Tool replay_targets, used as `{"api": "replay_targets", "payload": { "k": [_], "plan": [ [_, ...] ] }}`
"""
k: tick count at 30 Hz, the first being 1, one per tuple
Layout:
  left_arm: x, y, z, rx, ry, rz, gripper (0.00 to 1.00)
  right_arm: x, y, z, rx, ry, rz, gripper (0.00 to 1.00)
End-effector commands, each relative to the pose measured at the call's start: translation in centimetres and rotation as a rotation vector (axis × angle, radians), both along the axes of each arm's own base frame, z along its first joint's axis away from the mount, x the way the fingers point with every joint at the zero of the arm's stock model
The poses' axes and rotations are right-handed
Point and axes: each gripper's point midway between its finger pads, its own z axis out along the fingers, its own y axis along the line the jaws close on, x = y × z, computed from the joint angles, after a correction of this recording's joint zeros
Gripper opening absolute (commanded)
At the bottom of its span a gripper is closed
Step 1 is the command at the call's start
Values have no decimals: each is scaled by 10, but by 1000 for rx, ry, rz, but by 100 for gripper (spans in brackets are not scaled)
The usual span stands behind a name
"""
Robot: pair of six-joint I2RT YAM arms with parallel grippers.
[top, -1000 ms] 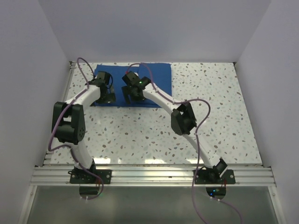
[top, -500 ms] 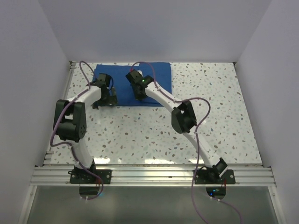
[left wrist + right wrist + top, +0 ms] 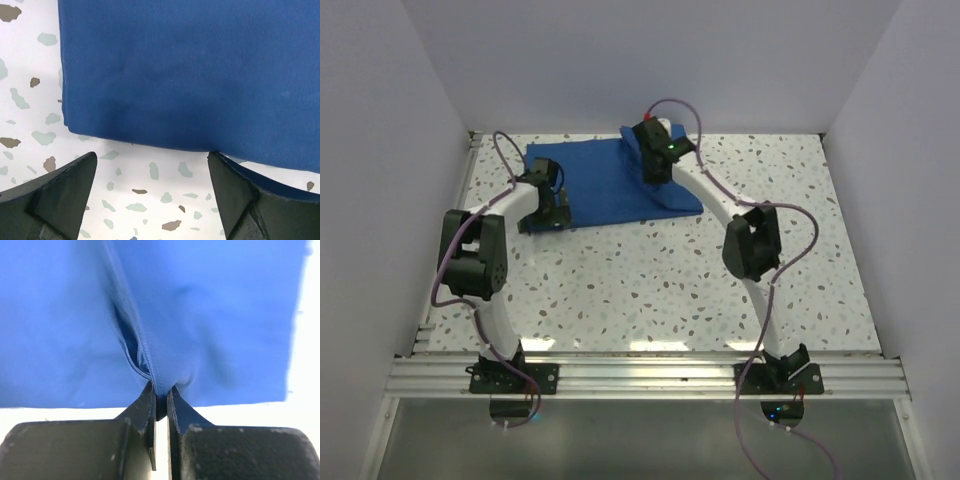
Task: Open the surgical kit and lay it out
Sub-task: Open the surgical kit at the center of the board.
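Note:
The surgical kit shows only as a royal-blue cloth wrap [image 3: 600, 185] lying at the back of the table; its tray and instruments are hidden. My right gripper [image 3: 656, 176] is shut on a raised fold of the cloth [image 3: 200, 315], which is pinched between the fingertips of the right gripper [image 3: 161, 397], and a flap is drawn toward the right. My left gripper [image 3: 550, 213] stands open at the cloth's near-left edge. In the left wrist view the left gripper [image 3: 152, 180] spans bare table, with the cloth's edge [image 3: 190, 75] just beyond its fingers [image 3: 55, 195].
The speckled terrazzo table [image 3: 800, 260] is enclosed by pale walls on the left, back and right. An aluminium rail [image 3: 640, 375] runs along the near edge where both arm bases are bolted.
The right gripper has shut on the cloth and swung right and back, pulling a flap of the wrap with it. The left gripper has stayed at the cloth's near-left edge.

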Motion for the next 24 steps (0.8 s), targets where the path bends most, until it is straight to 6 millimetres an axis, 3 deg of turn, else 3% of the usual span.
{"api": "replay_targets", "payload": {
  "k": [1,3,5,6,8,9,10,13,14,15,16,17,18,21,24],
  "plan": [
    [17,10,10,39,-38,14,96,30,-101,131,22,-272,-248,0],
    [20,12,12,48,-42,18,95,16,-138,149,0,-285,-313,0],
    [21,14,8,61,-34,21,94,9,-179,152,-15,-279,-399,0],
    [23,15,8,64,-33,23,93,-6,-198,154,-34,-268,-433,0],
    [22,18,4,79,-22,27,91,-18,-232,148,-67,-249,-502,0],
    [21,19,1,85,-14,30,90,-30,-245,129,-107,-201,-523,0],
    [21,21,0,96,-11,34,90,-38,-262,131,-119,-205,-569,0],
    [18,24,-3,104,0,40,88,-64,-290,100,-196,-127,-641,0],
    [18,24,-3,104,3,42,88,-75,-295,83,-236,-78,-643,15],
    [17,24,-3,103,5,44,87,-81,-301,76,-265,-52,-656,42],
    [17,24,0,102,1,47,87,-87,-309,65,-290,-18,-687,62],
    [15,24,1,101,6,49,87,-96,-314,55,-322,31,-692,94],
    [14,23,4,96,3,57,86,-100,-318,50,-335,55,-704,98],
    [14,19,25,66,-45,58,87,-103,-334,52,-352,70,-741,98],
    [12,17,41,47,-75,65,87,-90,-339,74,-290,13,-770,99]
  ]
}}
